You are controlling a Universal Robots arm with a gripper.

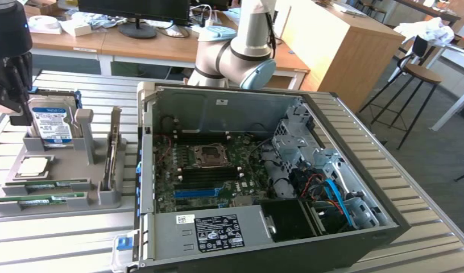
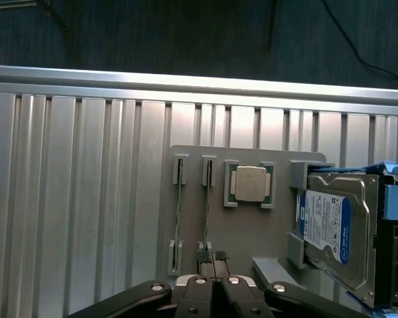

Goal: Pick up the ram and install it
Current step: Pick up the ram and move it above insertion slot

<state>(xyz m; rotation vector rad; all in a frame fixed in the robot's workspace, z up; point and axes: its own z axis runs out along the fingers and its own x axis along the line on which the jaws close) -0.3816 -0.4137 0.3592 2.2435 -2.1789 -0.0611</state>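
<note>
Pick-up step, not yet begun by my read: my gripper [image 2: 212,257] hangs shut w/ nothing in it above the parts tray [image 2: 252,235], roughly in line w/ the ram [image 2: 206,212], which stands on edge in its tray slot; a grab needs the jaws opened first & squared to that thin edge. A 2nd ram stick [image 2: 178,212] and the CPU [image 2: 251,184] flank it closely, HDD [image 2: 331,225] beyond, so side room is tight. Farther off sits the open PC case [image 1: 216,108] w/ its mobo slots [image 1: 209,172], path looks unblocked.
</note>
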